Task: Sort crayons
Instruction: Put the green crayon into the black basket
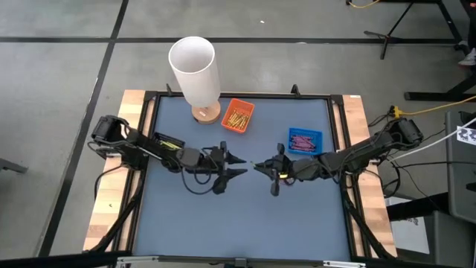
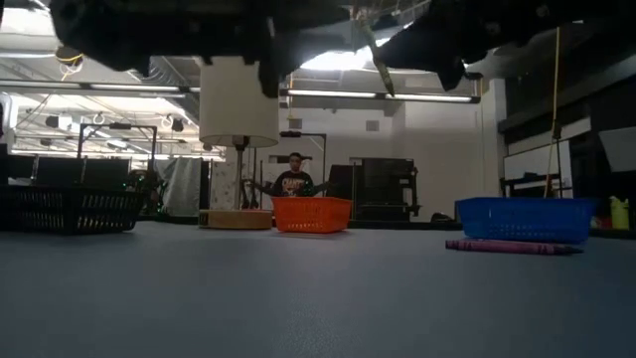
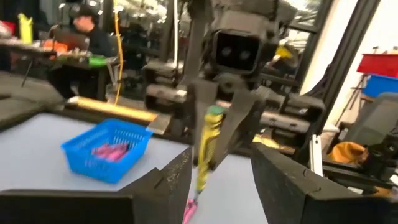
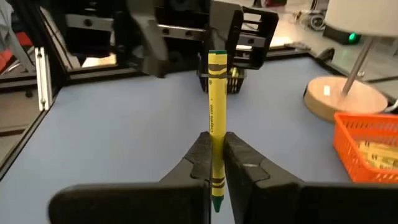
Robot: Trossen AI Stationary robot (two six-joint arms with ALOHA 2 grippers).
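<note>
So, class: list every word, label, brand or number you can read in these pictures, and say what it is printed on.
"Crayola", running lengthwise on the yellow crayon clamped in the right gripper.
Smaller print beside it on the crayon's wrapper: too small to read.
White tag at the table's right: a pattern, no readable words.

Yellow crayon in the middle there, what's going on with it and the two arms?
The right gripper is shut on a yellow crayon, holding it above the middle of the table. The left gripper faces it with open fingers, holding nothing. Yellow crayons fill the orange tray, purple ones the blue tray. One purple crayon lies loose on the table by the blue tray.
</note>
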